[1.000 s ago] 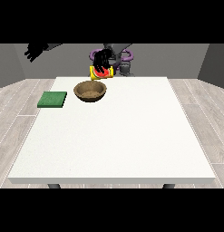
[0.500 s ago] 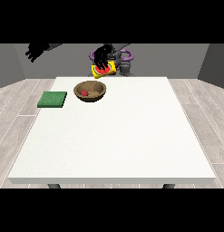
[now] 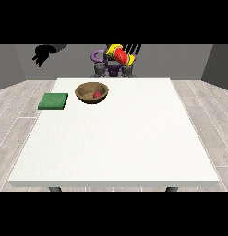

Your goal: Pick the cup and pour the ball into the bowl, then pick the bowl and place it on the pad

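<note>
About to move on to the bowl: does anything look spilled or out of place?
Nothing spilled. The red ball lies inside the bowl, which sits upright beside the green pad. The cup is held tilted above the table's far edge.

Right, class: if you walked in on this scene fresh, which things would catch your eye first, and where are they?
First the bright yellow and red cup, held tilted in the air by the hand at the view's right, above the table's far edge. Then the brown bowl on the white table, a red ball inside it. Last, the green pad lying flat left of the bowl.
</note>
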`<move>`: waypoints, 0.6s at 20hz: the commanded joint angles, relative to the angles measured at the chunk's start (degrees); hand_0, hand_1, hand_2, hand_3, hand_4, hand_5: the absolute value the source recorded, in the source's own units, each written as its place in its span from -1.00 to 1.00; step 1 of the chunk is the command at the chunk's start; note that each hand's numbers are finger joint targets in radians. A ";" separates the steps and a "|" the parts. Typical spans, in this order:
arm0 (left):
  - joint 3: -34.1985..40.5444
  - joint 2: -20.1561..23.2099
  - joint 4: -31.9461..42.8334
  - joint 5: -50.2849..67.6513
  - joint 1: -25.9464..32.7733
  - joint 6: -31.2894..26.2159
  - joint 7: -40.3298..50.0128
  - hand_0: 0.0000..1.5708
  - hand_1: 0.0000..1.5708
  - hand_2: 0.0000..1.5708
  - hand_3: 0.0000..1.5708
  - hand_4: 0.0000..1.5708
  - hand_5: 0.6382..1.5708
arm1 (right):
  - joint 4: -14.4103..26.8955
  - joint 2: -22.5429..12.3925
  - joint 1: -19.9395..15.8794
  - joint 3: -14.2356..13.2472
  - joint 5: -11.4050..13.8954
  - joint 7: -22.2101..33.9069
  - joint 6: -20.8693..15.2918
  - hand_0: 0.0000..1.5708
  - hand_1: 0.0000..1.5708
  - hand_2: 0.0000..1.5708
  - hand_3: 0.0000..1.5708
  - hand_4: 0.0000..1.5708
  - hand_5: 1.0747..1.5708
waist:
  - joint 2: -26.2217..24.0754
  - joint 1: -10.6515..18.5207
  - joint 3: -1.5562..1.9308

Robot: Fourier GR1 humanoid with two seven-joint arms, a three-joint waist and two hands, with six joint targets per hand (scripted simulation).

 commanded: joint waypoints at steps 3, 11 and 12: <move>19.99 0.71 -9.17 25.25 1.24 -1.56 -7.66 -1.00 -1.00 -1.00 -1.00 0.43 1.00 | -0.06 3.50 1.00 0.83 1.55 -0.91 -3.94 -1.00 -1.00 -1.00 -1.00 0.00 0.94 | 0.59 4.53 -0.30; 35.56 10.28 -11.59 49.46 3.30 -23.67 -16.46 -1.00 -1.00 -1.00 -1.00 0.34 0.98 | 1.57 10.06 4.44 2.30 4.27 -8.06 -7.91 -1.00 -1.00 -1.00 -1.00 -0.07 0.98 | 7.34 9.10 0.46; 36.85 11.68 -11.06 50.64 2.93 -24.96 -17.10 -1.00 -1.00 -1.00 -1.00 0.35 0.98 | 1.13 10.37 2.43 2.57 4.42 -7.80 -8.98 -1.00 -1.00 -1.00 -1.00 -0.07 0.98 | 8.91 8.78 0.48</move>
